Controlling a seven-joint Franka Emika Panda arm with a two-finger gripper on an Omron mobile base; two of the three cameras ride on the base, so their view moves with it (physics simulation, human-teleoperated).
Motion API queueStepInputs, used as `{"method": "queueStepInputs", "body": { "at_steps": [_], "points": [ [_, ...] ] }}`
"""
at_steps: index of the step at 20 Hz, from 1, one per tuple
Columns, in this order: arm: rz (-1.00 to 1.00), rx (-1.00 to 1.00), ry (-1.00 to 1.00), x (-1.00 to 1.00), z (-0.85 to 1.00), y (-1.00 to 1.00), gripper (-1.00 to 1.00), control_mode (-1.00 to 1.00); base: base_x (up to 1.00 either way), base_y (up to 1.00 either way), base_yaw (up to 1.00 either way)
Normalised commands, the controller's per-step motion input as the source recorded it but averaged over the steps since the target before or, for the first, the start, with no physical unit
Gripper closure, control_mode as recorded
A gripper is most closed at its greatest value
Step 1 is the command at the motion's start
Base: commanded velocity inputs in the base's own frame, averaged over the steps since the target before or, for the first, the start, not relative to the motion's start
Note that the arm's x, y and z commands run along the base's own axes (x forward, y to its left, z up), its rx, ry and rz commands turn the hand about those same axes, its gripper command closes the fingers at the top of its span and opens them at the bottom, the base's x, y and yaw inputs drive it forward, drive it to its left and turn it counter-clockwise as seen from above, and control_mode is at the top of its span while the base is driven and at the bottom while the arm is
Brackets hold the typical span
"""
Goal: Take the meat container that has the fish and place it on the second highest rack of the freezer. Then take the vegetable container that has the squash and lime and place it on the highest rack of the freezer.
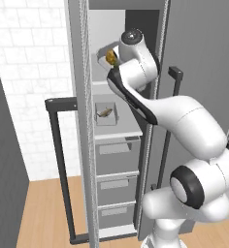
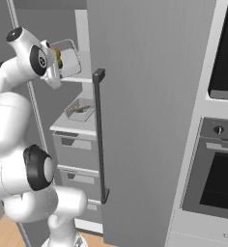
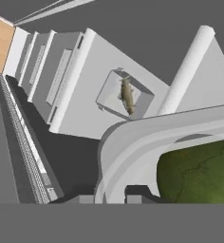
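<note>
Two containers in play, one already home. Fish container point(image 1: 106, 113) resting flat on a freezer rack point(image 1: 117, 130), above the stack of drawers point(image 1: 117, 156); seen too in the right base view point(image 2: 80, 110) and, from above, at 12 o'clock in the hand view point(image 3: 125, 95), fish lying lengthwise inside. First half of the task judged done, provided that rack counts as the second highest.

Second half in hand: vegetable container point(image 2: 67, 60) carried up at the height of the shelf above, tilted, just at the open front of the freezer. Yellow and green produce visible inside it point(image 1: 110, 58); a large green rind at 4 o'clock in the hand view point(image 3: 199, 173), with the container's pale rim point(image 3: 133, 142) curving across from 6 to 3 o'clock.

Gripper point(image 3: 115, 192) closed almost fully, pinching the near wall of the vegetable container; dark fingertips point(image 3: 135, 191) at 6 o'clock, pressed against the rim.

Next move, by judgement: level the container, push it further in over the top rack point(image 2: 79, 78), lower until seated, then release. Risk of spilling while tilted.
</note>
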Motion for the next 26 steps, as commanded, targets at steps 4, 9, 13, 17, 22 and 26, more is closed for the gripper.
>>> {"method": "queueStepInputs", "body": {
  "at_steps": [4,9,13,17,22,26],
  "points": [
    [-0.04,0.06,0.02,0.41,0.00,0.00,1.00,-1.00,0.00,0.00,0.00],
    [-0.02,0.04,0.00,0.42,0.00,0.01,-1.00,-1.00,0.00,0.00,0.00],
    [-0.04,0.01,0.00,0.37,0.00,0.02,-1.00,-1.00,0.00,0.00,0.00],
    [-0.06,0.04,0.00,0.21,0.00,0.00,-1.00,-1.00,0.00,0.00,0.00],
    [-0.06,0.06,0.00,0.09,0.00,0.00,-1.00,-1.00,0.00,0.00,0.00],
    [-0.09,0.02,0.00,0.23,0.00,0.00,-1.00,-1.00,0.00,0.00,0.00]
  ]
}}
